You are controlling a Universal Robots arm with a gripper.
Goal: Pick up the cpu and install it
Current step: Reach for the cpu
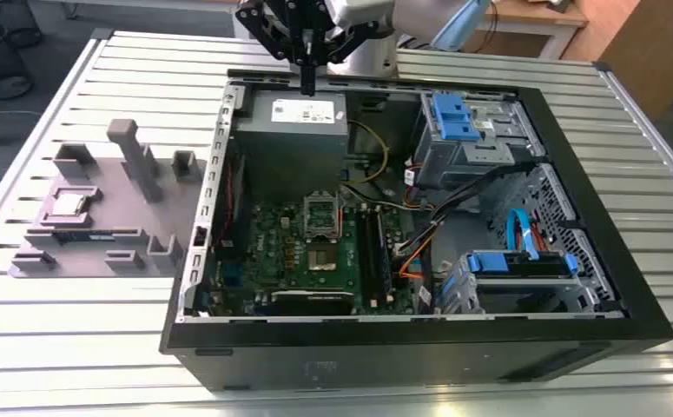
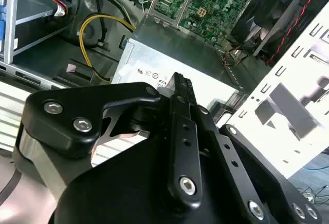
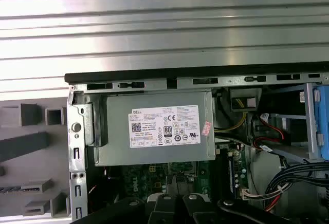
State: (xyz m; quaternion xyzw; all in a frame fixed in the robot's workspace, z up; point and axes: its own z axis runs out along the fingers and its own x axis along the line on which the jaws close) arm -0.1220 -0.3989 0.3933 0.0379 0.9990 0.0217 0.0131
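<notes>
Slatted table (image 1: pixel 139 61), open computer case (image 1: pixel 429 347).
Your gripper (image 1: pixel 308 88) hangs above the power supply (image 1: pixel 301 130), fingers (image 2: pixel 181 100) pressed together; cpu (image 1: pixel 69 202) lies on grey tray (image 1: pixel 17 234).

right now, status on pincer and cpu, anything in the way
Pincer shut, empty, above grey metal power-supply box. Small silvery square cpu in grey plastic holder, exterior view's left, outside black computer case. Case side wall between them.
</notes>
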